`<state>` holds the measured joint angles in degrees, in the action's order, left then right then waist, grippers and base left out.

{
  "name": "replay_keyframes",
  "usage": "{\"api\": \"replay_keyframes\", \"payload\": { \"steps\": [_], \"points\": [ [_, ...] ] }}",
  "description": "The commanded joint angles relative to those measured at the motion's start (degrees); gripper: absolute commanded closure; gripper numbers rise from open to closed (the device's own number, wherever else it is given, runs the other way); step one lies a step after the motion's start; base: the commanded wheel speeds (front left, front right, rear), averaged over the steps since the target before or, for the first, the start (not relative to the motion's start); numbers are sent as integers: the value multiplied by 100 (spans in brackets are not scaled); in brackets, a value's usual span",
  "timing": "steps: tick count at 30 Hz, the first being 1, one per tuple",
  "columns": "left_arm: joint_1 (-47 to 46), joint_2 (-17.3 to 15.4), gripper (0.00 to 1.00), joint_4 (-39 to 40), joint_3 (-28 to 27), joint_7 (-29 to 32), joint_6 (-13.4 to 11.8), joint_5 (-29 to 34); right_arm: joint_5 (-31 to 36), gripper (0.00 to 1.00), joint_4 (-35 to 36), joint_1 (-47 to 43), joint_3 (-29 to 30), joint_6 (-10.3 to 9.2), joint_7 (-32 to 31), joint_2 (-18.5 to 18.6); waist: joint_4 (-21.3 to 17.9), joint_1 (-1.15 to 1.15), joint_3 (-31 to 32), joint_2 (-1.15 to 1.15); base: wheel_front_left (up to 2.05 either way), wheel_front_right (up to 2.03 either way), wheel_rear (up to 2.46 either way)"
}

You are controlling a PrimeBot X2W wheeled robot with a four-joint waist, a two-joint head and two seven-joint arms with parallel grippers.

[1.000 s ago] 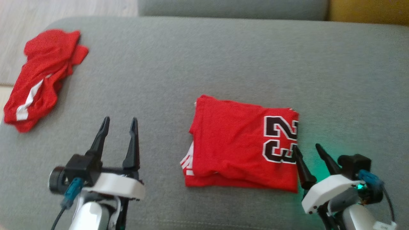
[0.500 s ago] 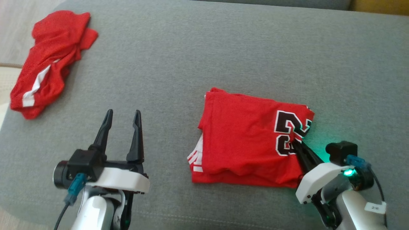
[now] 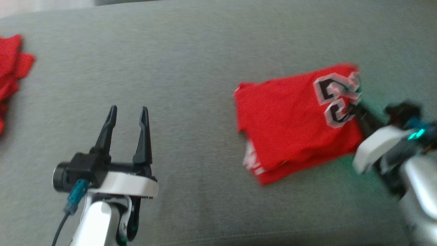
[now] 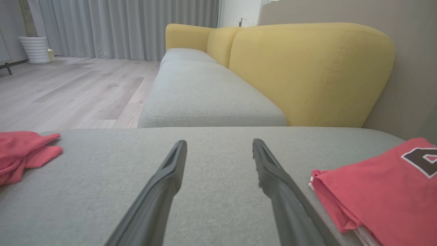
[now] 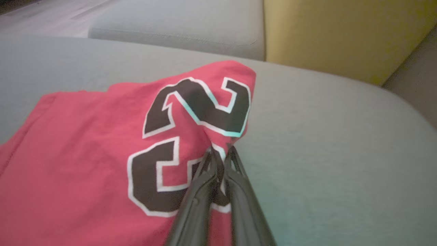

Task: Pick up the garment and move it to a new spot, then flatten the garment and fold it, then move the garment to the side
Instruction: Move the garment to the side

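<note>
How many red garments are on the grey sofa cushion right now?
2. A folded red jersey with black numerals lies right of centre, its edge pinched by the right gripper. A crumpled red garment sits at the far left, partly cut off in the head view.

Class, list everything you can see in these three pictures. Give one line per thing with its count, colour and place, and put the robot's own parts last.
jersey: one, red with black numerals, folded on the seat, right of centre
garment: one, red, crumpled at the seat's left edge
seat: one, grey, under both clothes
far cushion: one, grey, beyond the seat
backrest: one, yellow, alongside the far cushion
curtain: one, grey, at the far wall
pot: one, white, on the floor by the curtain
floor: one, pale wood, left of the far cushion
left hand: one, dark fingers, open above bare seat
right hand: one, dark fingers, shut on the jersey's numbered edge
</note>
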<state>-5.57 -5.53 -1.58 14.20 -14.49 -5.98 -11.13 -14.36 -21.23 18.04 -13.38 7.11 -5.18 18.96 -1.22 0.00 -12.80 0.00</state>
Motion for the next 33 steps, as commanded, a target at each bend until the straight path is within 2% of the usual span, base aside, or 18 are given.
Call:
{"api": "replay_keyframes", "payload": {
  "steps": [1, 8, 15, 25, 28, 29, 30, 31, 33],
  "points": [
    [-318, -43, 0, 241, -180, -50, 29, 75, -47, 100, 122, 371, 23, 37, 18, 272, -363, 0, -250, 0, 0, 0, 0],
    [-709, -70, 0, 210, -27, -51, 154, 200, -147, 100, -510, 1453, 241, 37, 26, 1050, -642, 0, -768, 0, 0, 0, 0],
    [-1109, -78, 0, 178, 97, -51, 255, 306, -191, 100, -1293, 2074, 673, 37, -105, 1720, -551, 0, -1229, 0, 0, 0, 0],
    [-1411, -66, 0, 181, 155, -51, 322, 375, -326, 100, -2038, 2398, 1015, 37, 79, 1995, -366, 0, -1667, 0, 0, 0, 0],
    [-1491, -76, 0, 180, 139, -51, 338, 382, -341, 100, -2334, 2546, 1175, 37, 180, 1980, -335, 0, -1781, 0, 0, 0, 0],
    [-1506, -81, 0, 175, 132, -51, 341, 382, -334, 91, -2426, 2586, 1223, 37, 206, 1963, -331, 0, -1802, 0, 0, 0, 0],
    [-1514, -86, 0, 166, 125, -51, 345, 382, -352, 51, -2503, 2612, 1258, 37, 235, 1926, -330, 0, -1812, 0, 0, 0, 0],
    [-1509, -99, 0, 146, 106, -51, 344, 381, -468, 0, -2606, 2636, 1333, 37, 326, 1832, -343, 0, -1817, 0, 0, 0, 0],
    [-1485, -111, 0, 128, 81, -51, 332, 381, -535, 0, -2630, 2613, 1304, 37, 439, 1768, -379, 0, -1791, 0, 0, 0, 0]
  ]
}}
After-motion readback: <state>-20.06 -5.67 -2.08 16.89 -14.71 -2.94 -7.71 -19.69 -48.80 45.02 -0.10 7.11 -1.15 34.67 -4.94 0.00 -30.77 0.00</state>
